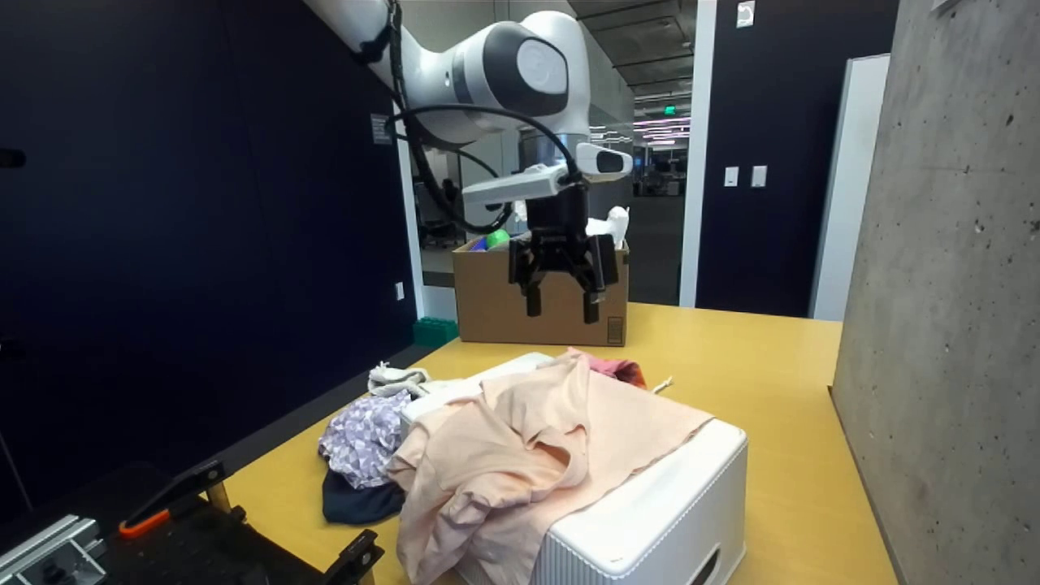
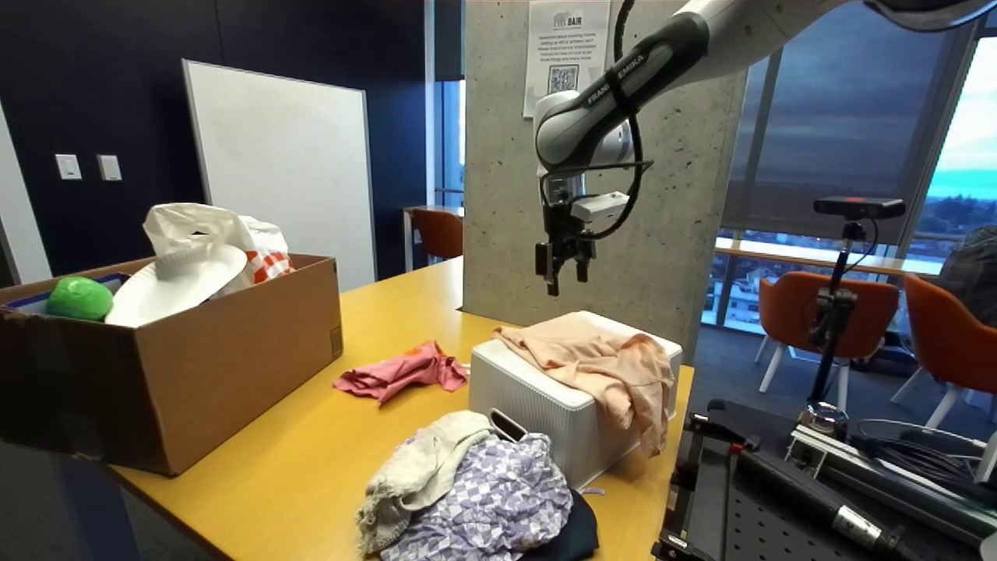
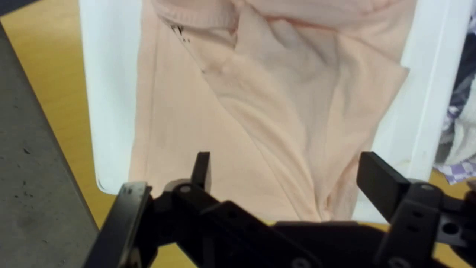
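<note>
Saw the gripper with nothing in its grasp, fingers parted wide and only air between the tips. Found, underneath the fingers and well apart from them, spread over a white box, a peach garment. Looked pale, matte and thin, plain apart from a few small dark marks, too blurred to read, near a ribbed band far ahead of the fingers in the wrist view. Lay as a smooth, flat sheet ahead of the finger at the left of that view, with a stitched line running along its straight edge. Rose into loose, rumpled folds ahead of the gap between the fingers, gathered into narrow creases closer to them, and ran out to a pointed corner ahead of the finger at the right. Drooped in both exterior views over the white box's side away from the fingers, wrinkled and uneven at the bottom. Noted more fabric lower than the fingers and off to their side, on a yellow table: a purple-and-white checked cloth lying against a grey-white cloth and a navy cloth, and a pinkish-red cloth. Spotted a cardboard box behind the fingers in an exterior view.
</note>
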Robot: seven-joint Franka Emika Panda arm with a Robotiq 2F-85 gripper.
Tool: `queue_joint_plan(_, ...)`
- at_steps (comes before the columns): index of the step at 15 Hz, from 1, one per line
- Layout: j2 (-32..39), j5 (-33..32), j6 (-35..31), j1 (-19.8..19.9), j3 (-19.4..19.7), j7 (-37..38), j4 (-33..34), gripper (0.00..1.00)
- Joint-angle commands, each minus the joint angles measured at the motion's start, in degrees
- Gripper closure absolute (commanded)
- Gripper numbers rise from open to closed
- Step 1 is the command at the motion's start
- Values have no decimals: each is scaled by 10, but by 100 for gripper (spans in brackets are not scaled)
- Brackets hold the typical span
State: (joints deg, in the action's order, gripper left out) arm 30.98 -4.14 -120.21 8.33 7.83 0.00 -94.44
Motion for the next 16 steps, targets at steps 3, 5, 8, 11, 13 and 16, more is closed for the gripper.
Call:
queue_joint_plan(3,-65,-107,-58,-42,17,57,-160,0)
queue_joint_plan(5,-46,-131,-100,-46,18,75,-173,0)
queue_joint_plan(8,-15,-136,-153,-45,19,90,-170,0)
queue_joint_plan(11,6,-133,-186,-48,22,92,-163,0)
queue_joint_plan(13,12,-131,-200,-50,23,91,-161,0)
queue_joint_plan(16,11,-133,-221,-55,26,92,-170,35)
